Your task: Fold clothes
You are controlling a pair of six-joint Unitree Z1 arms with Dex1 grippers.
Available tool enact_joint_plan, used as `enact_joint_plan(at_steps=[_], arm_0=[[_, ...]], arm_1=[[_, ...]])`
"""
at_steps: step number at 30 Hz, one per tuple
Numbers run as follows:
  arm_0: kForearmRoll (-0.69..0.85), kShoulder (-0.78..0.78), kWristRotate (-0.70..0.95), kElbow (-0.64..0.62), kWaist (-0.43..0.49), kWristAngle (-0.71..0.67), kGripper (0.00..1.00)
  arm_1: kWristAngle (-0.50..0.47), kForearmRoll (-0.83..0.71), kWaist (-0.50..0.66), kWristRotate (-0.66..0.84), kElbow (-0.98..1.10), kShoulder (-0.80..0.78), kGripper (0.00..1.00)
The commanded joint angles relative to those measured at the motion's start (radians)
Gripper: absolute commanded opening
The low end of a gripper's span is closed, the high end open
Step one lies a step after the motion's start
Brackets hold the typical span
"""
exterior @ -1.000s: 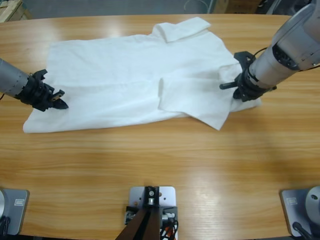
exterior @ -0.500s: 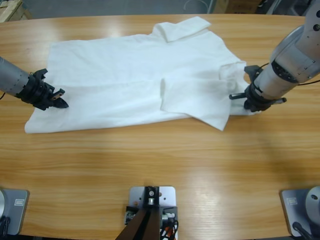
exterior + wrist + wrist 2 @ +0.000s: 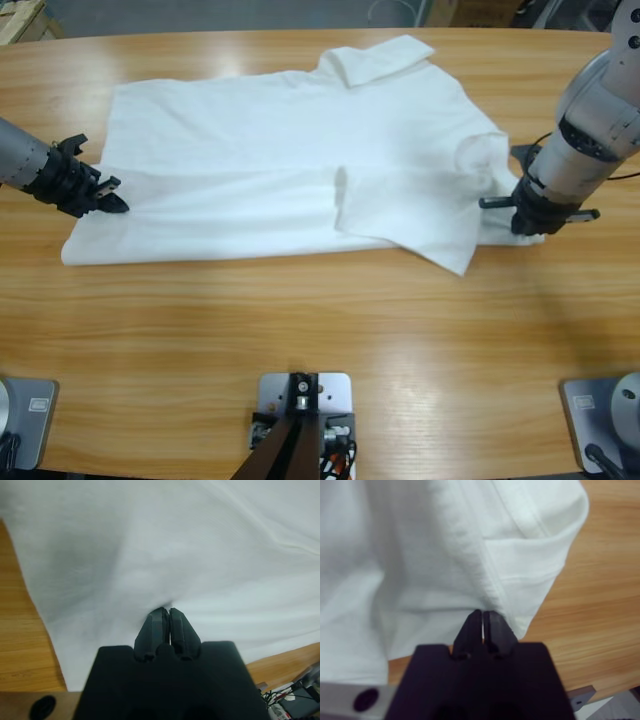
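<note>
The white shirt [image 3: 290, 170] lies spread flat across the far half of the wooden desk [image 3: 320, 330], its length running from side to side, collar [image 3: 375, 58] toward the right end and a sleeve [image 3: 405, 215] folded over the body near the middle.

The left pincer [image 3: 112, 200] comes in low from the left edge of the high view and sits at the shirt's near left end; in the left wrist view [image 3: 166, 614] its two black jaws are pressed together with the cloth puckered at their tips, so it is clamped on the shirt.

The right pincer [image 3: 530, 222] reaches down from the right side onto the shirt's right end, where the cloth bunches against it. In the right wrist view [image 3: 482, 617] the jaws stand almost closed, only a hairline gap between them, nipping a hemmed fold of the shirt (a rounded loop of hem curls just beyond).

The near half of the desk is bare wood.
</note>
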Motion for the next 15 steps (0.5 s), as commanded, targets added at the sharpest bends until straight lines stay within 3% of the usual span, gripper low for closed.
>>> enact_joint_plan(at_steps=[1,6,9,15], arm_0=[[0.018,-0.115,0.011,0.010,0.008,-0.031,0.000],[0.039,-0.256,-0.030,0.043,-0.107,-0.052,0.000],[0.031,-0.255,-0.059,0.074,-0.199,-0.049,0.000],[-0.012,-0.174,-0.062,0.133,-0.209,-0.029,0.000]], arm_1=[[-0.068,0.016,0.000,-0.011,0.014,-0.164,0.000],[-0.085,0.054,0.078,-0.037,-0.065,-0.236,0.000],[-0.065,0.039,0.149,-0.038,-0.092,-0.206,0.000],[0.073,-0.069,0.203,-0.106,-0.203,-0.099,0.000]])
